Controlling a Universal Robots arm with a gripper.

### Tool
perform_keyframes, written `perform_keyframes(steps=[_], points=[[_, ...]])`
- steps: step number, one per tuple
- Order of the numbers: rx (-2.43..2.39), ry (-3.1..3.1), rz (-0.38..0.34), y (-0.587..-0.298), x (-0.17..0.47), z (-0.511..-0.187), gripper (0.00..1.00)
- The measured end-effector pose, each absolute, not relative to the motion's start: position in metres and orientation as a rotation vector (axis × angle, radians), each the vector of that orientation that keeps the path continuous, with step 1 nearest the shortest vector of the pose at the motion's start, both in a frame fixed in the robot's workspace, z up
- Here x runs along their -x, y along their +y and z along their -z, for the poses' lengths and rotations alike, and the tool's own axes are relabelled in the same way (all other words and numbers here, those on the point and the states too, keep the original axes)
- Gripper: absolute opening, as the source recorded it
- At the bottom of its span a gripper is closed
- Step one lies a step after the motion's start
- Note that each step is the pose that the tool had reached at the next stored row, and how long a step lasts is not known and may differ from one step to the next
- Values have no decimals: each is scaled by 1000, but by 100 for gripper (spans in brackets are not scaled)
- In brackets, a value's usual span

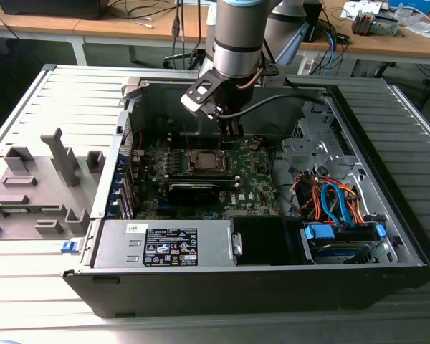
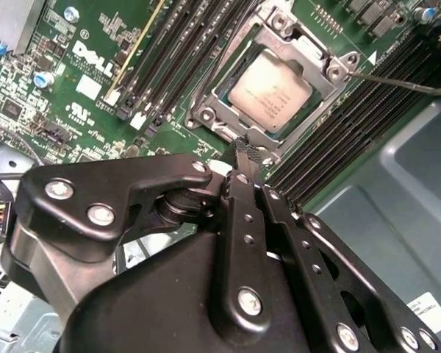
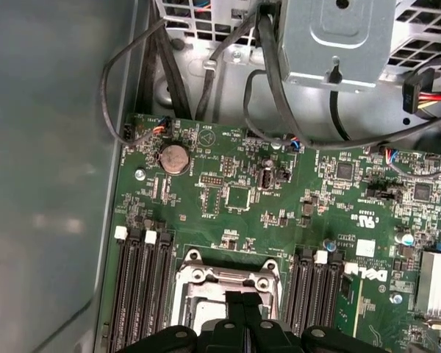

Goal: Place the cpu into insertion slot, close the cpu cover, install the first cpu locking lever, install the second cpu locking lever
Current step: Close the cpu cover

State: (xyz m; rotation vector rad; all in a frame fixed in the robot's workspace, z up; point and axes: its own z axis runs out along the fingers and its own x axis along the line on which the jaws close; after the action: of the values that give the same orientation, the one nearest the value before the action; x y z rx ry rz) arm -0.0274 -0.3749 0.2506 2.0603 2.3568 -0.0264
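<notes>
While the hand hangs just above, fingers pressed together on nothing, the cpu lies flat in the insertion slot, framed by the cpu cover. The thin locking lever beside it looks stiff and springy; its end seems best to push.

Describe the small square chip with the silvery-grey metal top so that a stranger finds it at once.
Inside the open black computer case lies a green circuit board. Near its middle, between two banks of long black slots, sits a square grey metal frame. The chip lies within that frame: a pale silvery square, unlike the dark parts around it.
</notes>
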Motion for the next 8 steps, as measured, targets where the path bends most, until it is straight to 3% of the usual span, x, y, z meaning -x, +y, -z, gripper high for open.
perform_keyframes(steps=[8], points=[[-2060, 2357, 26, -375, 35, -250, 11]])
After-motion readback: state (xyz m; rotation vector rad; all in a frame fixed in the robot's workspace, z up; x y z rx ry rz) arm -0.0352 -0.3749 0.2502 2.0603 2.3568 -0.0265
